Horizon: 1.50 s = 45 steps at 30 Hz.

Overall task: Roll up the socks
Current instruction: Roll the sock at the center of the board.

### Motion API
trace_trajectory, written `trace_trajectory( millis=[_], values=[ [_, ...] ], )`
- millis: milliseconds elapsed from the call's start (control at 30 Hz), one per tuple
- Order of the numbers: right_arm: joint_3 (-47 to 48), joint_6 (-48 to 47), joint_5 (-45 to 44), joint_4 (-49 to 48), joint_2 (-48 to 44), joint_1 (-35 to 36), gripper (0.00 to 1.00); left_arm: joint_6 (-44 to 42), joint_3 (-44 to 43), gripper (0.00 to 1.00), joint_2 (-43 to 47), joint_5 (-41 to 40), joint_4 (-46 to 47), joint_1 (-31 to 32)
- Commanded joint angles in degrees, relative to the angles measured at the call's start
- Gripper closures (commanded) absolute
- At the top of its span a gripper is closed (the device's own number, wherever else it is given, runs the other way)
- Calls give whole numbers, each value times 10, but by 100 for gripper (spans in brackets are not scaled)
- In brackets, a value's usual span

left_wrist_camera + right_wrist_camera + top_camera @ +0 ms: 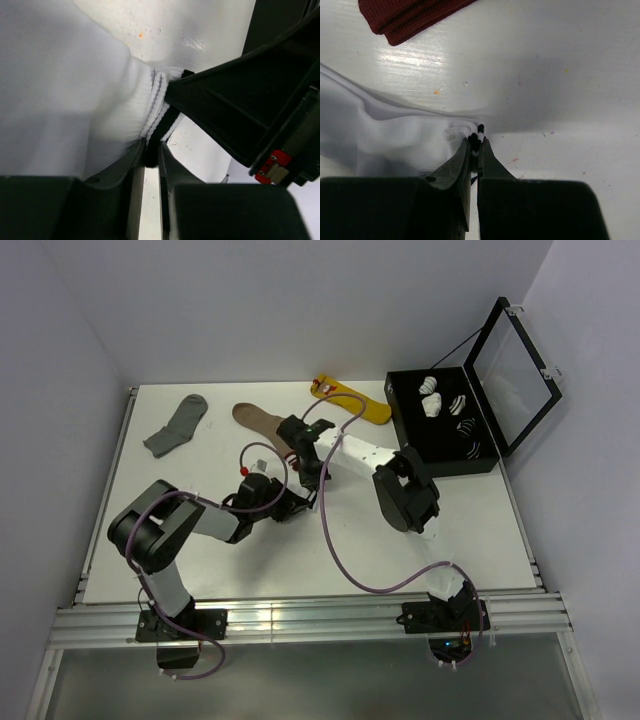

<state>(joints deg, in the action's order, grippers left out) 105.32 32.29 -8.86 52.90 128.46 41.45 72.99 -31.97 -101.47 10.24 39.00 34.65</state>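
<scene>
At the far left of the desk (pixel 120 540) a grey sock (pixel 178 425) lay well apart from the work. Near the middle, the socks (pixel 395 137) were spread as white fabric under both arms, their dark-striped cuff bunched between the two tools. The left gripper (pixel 152 147) had its jaws almost together with the cuff's dark band at their tips; whether they were truly gripping could not be told. The right gripper (pixel 476 142) was clenched on the same cuff edge. That thin pinch looked likely to slip under any pull, letting the fabric fall slack, and the two crowded tools might knock together. A brown sock (pixel 258 420) lay near enough to be dragged along. Further right lay a yellow sock (pixel 350 400) and an open black box (pixel 405 420). No writing was legible anywhere.
</scene>
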Motion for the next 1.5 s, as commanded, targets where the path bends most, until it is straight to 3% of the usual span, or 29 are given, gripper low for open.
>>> trace_trajectory(
  millis=[0, 167, 367, 633, 767, 1100, 1300, 1467],
  values=[
    [23, -7, -56, 14, 34, 3, 100, -57, -3, 78, 20, -48, -131, 13],
    [45, -8, -71, 32, 48, 7, 100, -81, -13, 66, 59, -100, -159, 35],
    [47, -6, -66, 33, 56, 9, 100, -95, -18, 64, 80, -130, -162, 45],
    [62, -7, -67, 40, 62, 11, 100, -209, -48, 58, 130, -292, -190, 114],
    [66, -8, -62, 41, 64, 11, 100, -296, -37, 56, 147, -340, -151, 153],
    [74, -14, -51, 46, 65, 11, 100, -513, -24, 50, 132, -299, -14, 197],
    [74, -16, -44, 48, 64, 11, 100, -573, -25, 48, 100, -260, 33, 207],
    [71, -18, -31, 44, 62, 10, 100, -605, -34, 48, 68, -279, 50, 219]
  ],
)
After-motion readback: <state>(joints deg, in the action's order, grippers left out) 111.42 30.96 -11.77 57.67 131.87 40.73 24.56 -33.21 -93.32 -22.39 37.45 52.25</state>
